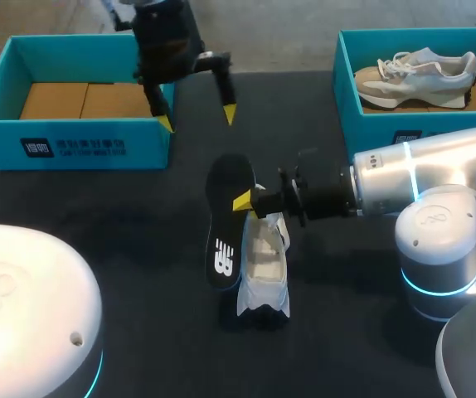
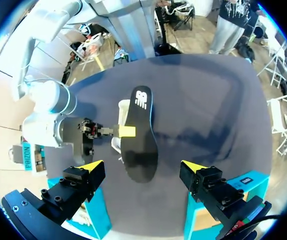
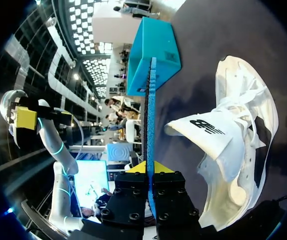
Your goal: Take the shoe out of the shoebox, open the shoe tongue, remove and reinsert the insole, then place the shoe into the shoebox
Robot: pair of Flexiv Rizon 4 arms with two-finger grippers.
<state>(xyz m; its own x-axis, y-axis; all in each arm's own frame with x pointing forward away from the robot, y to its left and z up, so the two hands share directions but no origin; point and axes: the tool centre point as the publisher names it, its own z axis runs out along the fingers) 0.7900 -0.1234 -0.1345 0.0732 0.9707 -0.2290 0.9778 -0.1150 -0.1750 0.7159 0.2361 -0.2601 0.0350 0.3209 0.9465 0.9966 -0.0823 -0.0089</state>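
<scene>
in the middle of the dark worktop (image 1: 122, 215) sits a white shoe (image 1: 264, 265), well apart from both boxes, its cream upper soft and crumpled, its mouth gaping and the laces slack. in the right wrist view the tongue (image 3: 203, 132) is folded outward, a pale flap with a dark logo on it. just above the shoe hangs the insole (image 1: 225, 220), out of the shoe and held roughly flat: a long, thin, rounded slab, matt black on one face with a white logo near one end, and edge-on it shows a blue, finely pebbled surface (image 3: 150, 125). the right arm (image 1: 420, 174) comes in level from the side, and the right jaws are clamped on the insole about mid-length, one yellow tip on each face. the left jaws hang spread wide with nothing between them, above the near corner of the left shoebox (image 1: 72, 145), a teal card box lined with brown cardboard. the right shoebox (image 1: 346, 91), also teal, holds a second shoe (image 1: 416, 76), grey and white, lying lengthwise.
</scene>
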